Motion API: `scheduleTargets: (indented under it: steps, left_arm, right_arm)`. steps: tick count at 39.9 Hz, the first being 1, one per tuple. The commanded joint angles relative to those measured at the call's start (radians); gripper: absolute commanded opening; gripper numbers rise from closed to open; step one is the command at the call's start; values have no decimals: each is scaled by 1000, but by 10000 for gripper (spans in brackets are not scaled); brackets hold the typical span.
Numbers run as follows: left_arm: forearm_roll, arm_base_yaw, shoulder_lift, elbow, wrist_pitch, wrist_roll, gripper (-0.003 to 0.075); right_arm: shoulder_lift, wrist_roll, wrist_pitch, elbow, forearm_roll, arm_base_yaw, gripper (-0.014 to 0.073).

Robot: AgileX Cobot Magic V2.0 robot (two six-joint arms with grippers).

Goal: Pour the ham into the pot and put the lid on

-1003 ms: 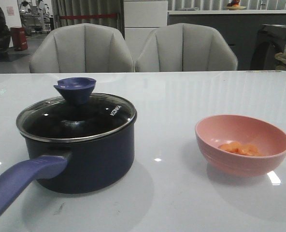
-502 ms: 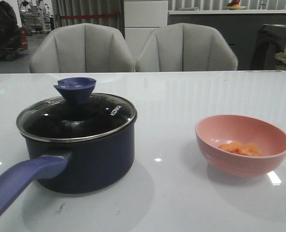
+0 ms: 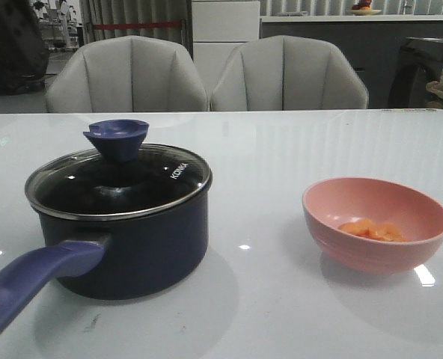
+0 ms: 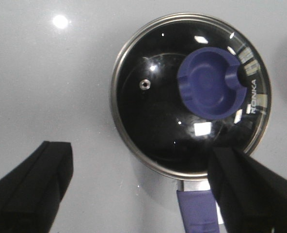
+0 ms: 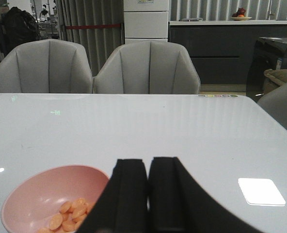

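Observation:
The dark navy pot (image 3: 128, 247) stands at the left of the table, its purple-blue handle (image 3: 34, 288) pointing toward the front left. The glass lid (image 3: 117, 187) with the blue-purple knob (image 3: 117, 138) sits on it. The ham (image 3: 371, 229) lies in a pink bowl (image 3: 375, 222) at the right. In the left wrist view my left gripper (image 4: 143, 189) is open, above the lid (image 4: 148, 116) and knob (image 4: 209, 82), holding nothing. In the right wrist view my right gripper (image 5: 148, 165) is shut and empty, beside the bowl (image 5: 32, 194) with the ham (image 5: 68, 216). Only the left gripper shows in the front view.
Two grey chairs (image 3: 128, 75) (image 3: 289, 71) stand behind the table's far edge. The white glossy table (image 3: 281, 149) stretches between pot and bowl. A bright light reflection (image 5: 261, 191) lies on the table in the right wrist view.

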Motion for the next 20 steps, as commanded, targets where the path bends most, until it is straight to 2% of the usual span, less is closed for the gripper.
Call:
scheduleTargets:
  steps: [1, 11, 20]
  left_arm:
    - [18, -54, 63, -106, 2, -58, 619]
    - [10, -94, 299, -362, 191, -67, 619]
    - [-24, -94, 405, -454, 221, -101, 619]
  right_arm:
    - [-20, -3, -75, 10, -9, -4, 159]
    - [-20, -3, -75, 10, -9, -4, 159]
    - [-20, -3, -75, 10, -9, -4, 159]
